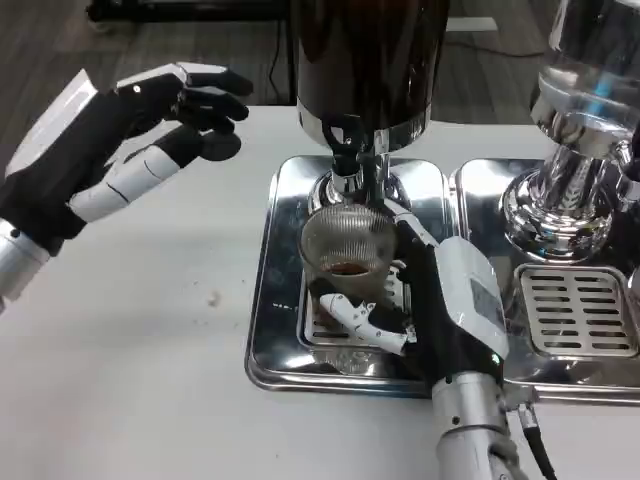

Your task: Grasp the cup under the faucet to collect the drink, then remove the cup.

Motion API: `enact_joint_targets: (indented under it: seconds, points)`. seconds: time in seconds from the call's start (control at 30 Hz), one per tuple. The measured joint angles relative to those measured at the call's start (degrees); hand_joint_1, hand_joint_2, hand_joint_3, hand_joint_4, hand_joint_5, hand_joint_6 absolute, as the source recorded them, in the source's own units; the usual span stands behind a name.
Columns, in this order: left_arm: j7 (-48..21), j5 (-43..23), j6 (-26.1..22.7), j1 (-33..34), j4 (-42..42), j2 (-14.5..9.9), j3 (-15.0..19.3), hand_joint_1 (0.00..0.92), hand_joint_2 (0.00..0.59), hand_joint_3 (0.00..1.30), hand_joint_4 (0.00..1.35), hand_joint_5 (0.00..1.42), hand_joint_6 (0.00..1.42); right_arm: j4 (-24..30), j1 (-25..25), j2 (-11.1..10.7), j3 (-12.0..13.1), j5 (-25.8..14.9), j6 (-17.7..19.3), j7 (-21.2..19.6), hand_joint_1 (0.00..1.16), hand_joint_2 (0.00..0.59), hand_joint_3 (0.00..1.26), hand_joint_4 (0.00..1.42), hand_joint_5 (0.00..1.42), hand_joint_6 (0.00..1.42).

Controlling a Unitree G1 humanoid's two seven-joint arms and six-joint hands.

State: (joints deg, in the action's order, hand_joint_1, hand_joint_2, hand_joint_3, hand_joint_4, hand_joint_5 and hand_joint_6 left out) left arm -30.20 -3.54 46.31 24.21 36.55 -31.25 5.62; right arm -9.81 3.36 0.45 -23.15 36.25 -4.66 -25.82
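Gripping the cup (347, 243) with the right hand (440, 300), fingers (362, 318) wrapping its near side, white back facing right; holding the ribbed glass cup just under the faucet (350, 150) of the dark dispenser (368, 60), a little dark drink lying in its bottom; keeping the cup over the grate of the left steel tray (275, 300); hovering at far left with the left hand (130, 140), fingers spread and holding nothing, above the white table (150, 380); standing at right, a second chrome dispenser (575, 120) over another tray (570, 320).
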Motion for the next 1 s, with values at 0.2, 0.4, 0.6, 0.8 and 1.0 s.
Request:
enact_joint_targets:
  seconds: [0.2,0.4,0.6,0.8,1.0]
  points:
    - [-0.18,0.36,-0.1,-0.16,0.04,0.05,-1.38,0.0,0.111,0.35,0.4,0.43,0.4,1.15,-1.25,-0.5,0.26,0.0,0.12,-0.5,0.67,0.208,0.31,0.3,0.42,0.52]
    - [-0.95,1.24,-0.1,-0.49,1.43,0.21,-2.54,0.0,0.114,0.35,0.4,0.43,0.41,3.37,-3.26,-1.04,0.97,0.05,0.2,-0.8,0.67,0.212,0.33,0.32,0.44,0.52]
    - [-1.22,1.75,-0.09,-0.68,2.81,0.47,-3.39,0.0,0.115,0.35,0.4,0.43,0.41,5.79,-5.26,-1.36,2.1,0.62,0.2,-0.82,0.67,0.209,0.33,0.32,0.45,0.53]
    - [-1.26,1.86,-0.09,-0.72,3.37,0.77,-4.46,0.0,0.116,0.35,0.39,0.43,0.42,8.32,-6.94,-1.52,2.96,0.87,0.2,-0.81,0.67,0.208,0.34,0.33,0.45,0.54]
    - [-1.3,2.42,0.25,-1.69,3.42,0.83,-5.72,0.0,0.117,0.35,0.39,0.43,0.42,10.37,-8.32,-1.86,3.83,1.14,0.2,-0.79,0.67,0.213,0.35,0.33,0.46,0.54]
